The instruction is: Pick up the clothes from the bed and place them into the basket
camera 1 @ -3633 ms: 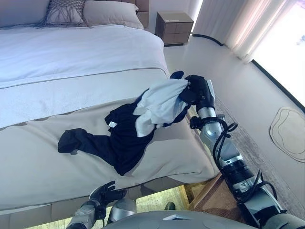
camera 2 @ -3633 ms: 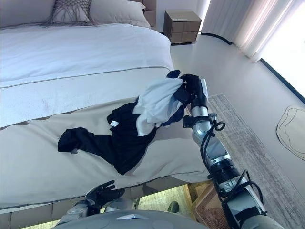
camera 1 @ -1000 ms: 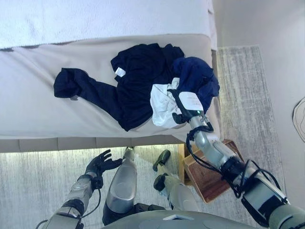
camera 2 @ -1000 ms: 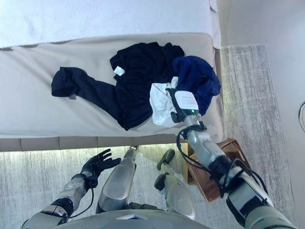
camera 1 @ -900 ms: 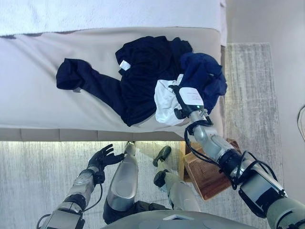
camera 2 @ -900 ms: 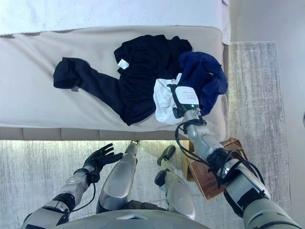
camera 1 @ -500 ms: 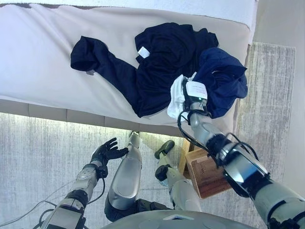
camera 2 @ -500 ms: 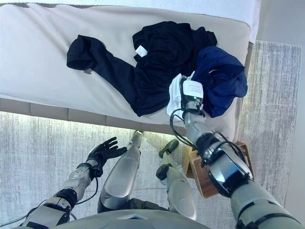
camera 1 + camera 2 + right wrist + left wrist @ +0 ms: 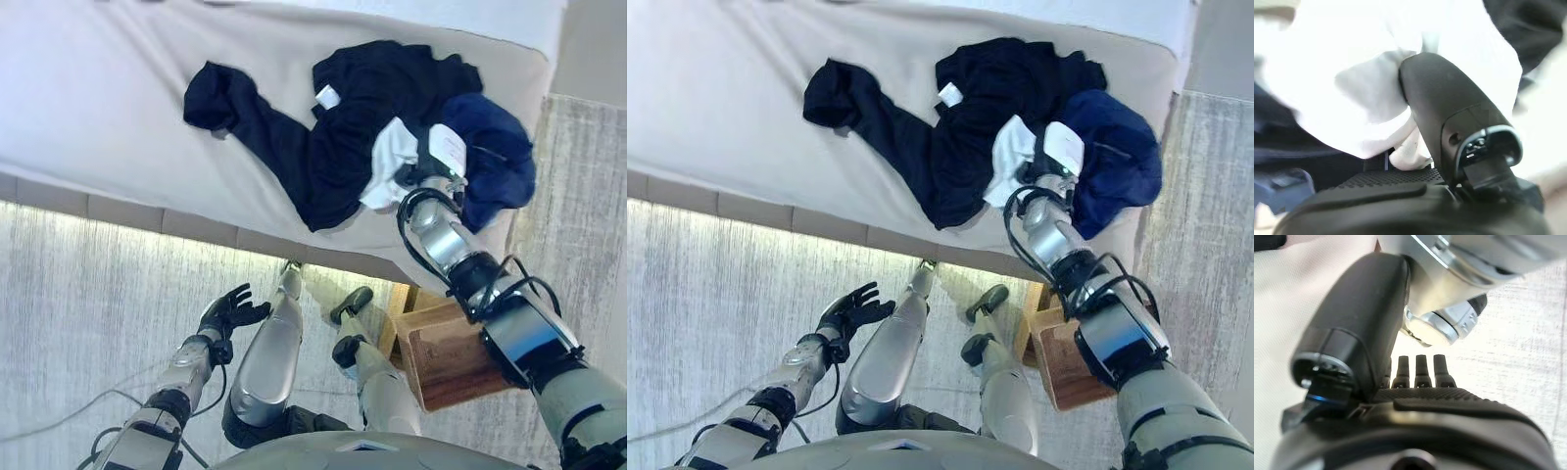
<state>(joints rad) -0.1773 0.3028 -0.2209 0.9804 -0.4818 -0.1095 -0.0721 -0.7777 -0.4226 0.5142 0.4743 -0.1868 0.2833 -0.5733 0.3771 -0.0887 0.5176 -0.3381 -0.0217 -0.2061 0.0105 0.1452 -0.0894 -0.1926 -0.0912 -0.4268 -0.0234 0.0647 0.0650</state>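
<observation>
A black garment (image 9: pixel 333 147) lies spread on the beige bed cover (image 9: pixel 118 117), with a dark blue garment (image 9: pixel 500 162) bunched at the bed's right edge. A white garment (image 9: pixel 390 162) lies between them. My right hand (image 9: pixel 438 162) rests on the pile and is closing on the white garment; in the right wrist view its thumb (image 9: pixel 1444 112) presses into the white cloth (image 9: pixel 1352 73). My left hand (image 9: pixel 232 311) hangs open and empty low over the floor, its fingers (image 9: pixel 1422 372) straight. The wooden basket (image 9: pixel 456 352) stands on the floor below the bed's right corner, under my right arm.
The bed's padded side (image 9: pixel 147 220) runs across the view above a pale grey rug (image 9: pixel 88 313). More rug (image 9: pixel 578 196) lies right of the bed.
The camera has tilted down and the whole picture has shifted. My right hand has come down from holding the white garment raised and now keeps it at the bed's edge.
</observation>
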